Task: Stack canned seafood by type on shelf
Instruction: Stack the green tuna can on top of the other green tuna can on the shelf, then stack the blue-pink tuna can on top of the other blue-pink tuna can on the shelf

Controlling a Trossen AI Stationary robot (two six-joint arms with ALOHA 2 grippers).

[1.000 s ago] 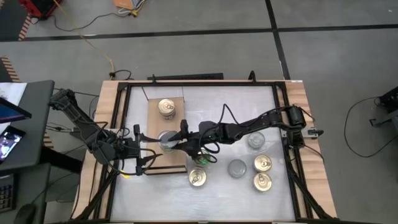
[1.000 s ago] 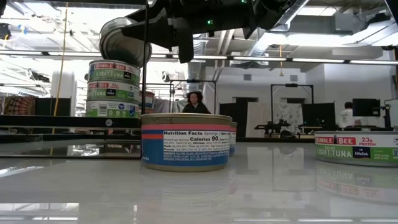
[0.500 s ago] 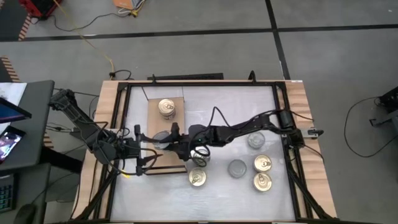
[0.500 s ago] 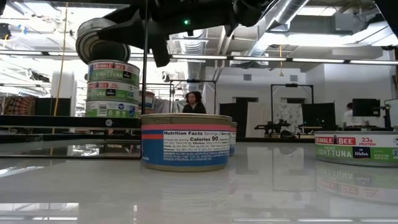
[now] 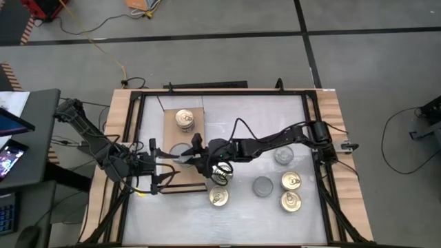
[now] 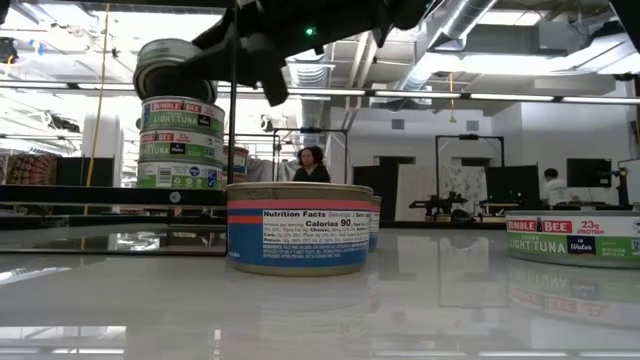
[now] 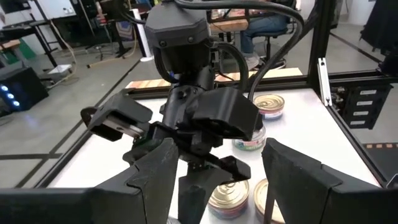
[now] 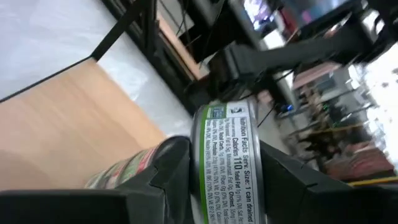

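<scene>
The shelf (image 5: pixel 178 134) is a tan board at the table's left. On it stand a gold-topped stack (image 5: pixel 184 119) and a stack of green-labelled tins (image 6: pixel 182 145). My right gripper (image 5: pixel 182 154) reaches in from the table's right. It is shut on a silver-topped tin (image 6: pixel 173 66) that hangs tilted just above the green-labelled stack. My left gripper (image 5: pixel 164 165) waits open at the shelf's near left corner with nothing between its fingers (image 7: pixel 155 180). It faces the right gripper. My right gripper pinches the tin by its two flat faces, one finger (image 8: pixel 165 177) on each, with the label wall (image 8: pixel 227 155) toward the wrist camera. The fingers come nearly level from the table's right. The tin is lifted clear and tilted, close above the top tin of the stack (image 8: pixel 124 171).
Several loose tins lie on the white tabletop right of the shelf: gold-topped ones (image 5: pixel 219 198) (image 5: pixel 291 181) (image 5: pixel 290 201) and grey ones (image 5: pixel 262 186) (image 5: pixel 283 156). A blue-and-pink tin (image 6: pixel 300 228) stands nearest the low camera. Black frame rails (image 5: pixel 313 124) border the table.
My right gripper has moved the tin only a little, keeping it above the green-labelled stack. The tin has tipped from steeply tilted to nearer level. It has stayed clear of the stack.
</scene>
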